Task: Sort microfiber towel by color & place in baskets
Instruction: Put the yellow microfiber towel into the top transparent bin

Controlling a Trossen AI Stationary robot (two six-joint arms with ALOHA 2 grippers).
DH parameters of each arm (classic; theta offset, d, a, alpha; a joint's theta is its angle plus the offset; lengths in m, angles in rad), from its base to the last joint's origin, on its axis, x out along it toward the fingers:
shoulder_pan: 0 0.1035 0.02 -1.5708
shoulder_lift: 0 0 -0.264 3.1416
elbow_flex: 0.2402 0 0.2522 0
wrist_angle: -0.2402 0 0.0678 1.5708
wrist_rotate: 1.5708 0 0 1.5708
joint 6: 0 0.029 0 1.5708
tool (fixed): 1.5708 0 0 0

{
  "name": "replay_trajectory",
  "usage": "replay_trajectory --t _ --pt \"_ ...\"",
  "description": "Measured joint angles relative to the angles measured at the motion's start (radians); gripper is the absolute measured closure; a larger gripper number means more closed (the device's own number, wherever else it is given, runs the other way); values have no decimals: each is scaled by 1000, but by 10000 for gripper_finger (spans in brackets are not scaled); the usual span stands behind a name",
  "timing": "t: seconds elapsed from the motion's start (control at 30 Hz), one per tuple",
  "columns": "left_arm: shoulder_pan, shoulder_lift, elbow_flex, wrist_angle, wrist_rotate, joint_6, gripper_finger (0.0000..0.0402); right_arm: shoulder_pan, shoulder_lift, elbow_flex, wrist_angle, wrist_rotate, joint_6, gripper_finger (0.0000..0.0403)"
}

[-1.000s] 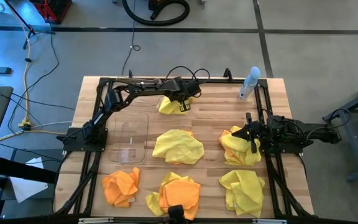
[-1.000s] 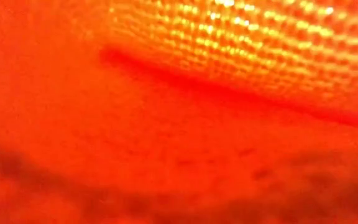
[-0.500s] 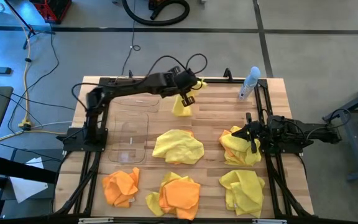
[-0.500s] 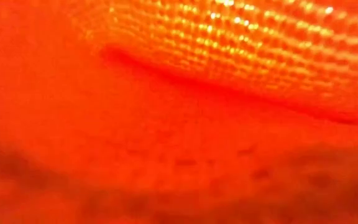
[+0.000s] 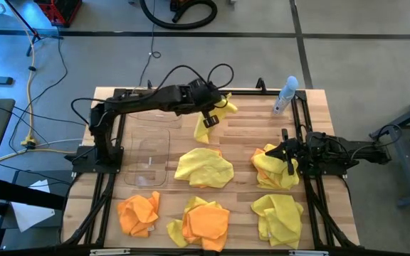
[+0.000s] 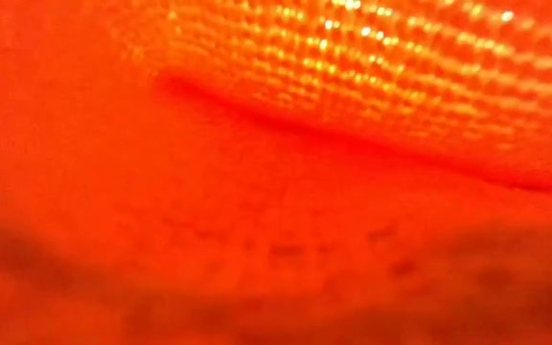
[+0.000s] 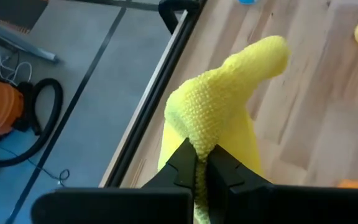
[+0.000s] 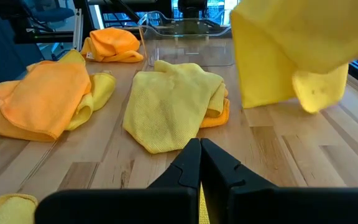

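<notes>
Grey floor with dark lines runs all around the wooden desk (image 5: 240, 135), and a black hose loops on the floor past its far edge. Black bars frame the desk top.

One landmark helps here: the big yellow towel (image 5: 203, 168) lying in the middle of the desk. Both arms are dark. Beyond this towel, toward the far edge, the left arm reaches across. Its left tool (image 5: 210, 116) is closed on a hanging yellow towel (image 5: 206, 128), pinching a fold of it, so the cloth dangles above the wood and does not lie flat. On the left arm's side of the middle towel sits a clear basket (image 5: 148, 158), see-through, with wood showing through it. A second basket stands just beyond it. On the other side of the middle towel rests the right arm, low over the desk. Its right tool (image 5: 289, 161) has its two fingers pressed together, right over a yellow pile (image 5: 270, 171) with some orange in it. I cannot tell if it grips that cloth.

Nearer the front edge than the middle towel lie three more heaps: an orange towel (image 5: 139, 212) toward the left arm's side, an orange and yellow heap (image 5: 201, 219) straight in front, and a yellow heap (image 5: 279, 215) toward the right arm's side.

Far beyond the middle towel, by the desk's far corner, stands a small clear spray bottle (image 5: 285, 96).

Orange cloth fills the whole low view.
</notes>
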Motion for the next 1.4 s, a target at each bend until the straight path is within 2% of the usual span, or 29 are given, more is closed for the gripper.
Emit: replay_trajectory --t 0.17,0.4,0.57,0.63,0.83,0.9,1.1,1.27,1.4 --pt "-3 -108 -29 -75 2 -47 401 0 0 0 0 0 0 402" --pt "-7 -376 -162 -107 -18 -119 401 0 0 0 0 0 0 402" --pt "-3 -584 -285 -106 -156 -176 401 0 0 0 0 0 0 402" --pt "17 -649 -327 -101 -194 -186 401 0 0 0 0 0 0 402" --pt "129 -765 -412 -81 -194 -183 401 0 0 0 0 0 0 402" --pt "179 -772 -435 -57 -153 -159 401 0 0 0 0 0 0 402" --pt "322 -755 -554 84 64 -1 401 0 0 0 0 0 0 402" --pt "440 -725 -667 73 128 84 401 0 0 0 0 0 0 402" --pt "528 -720 -764 84 176 66 401 0 0 0 0 0 0 402"
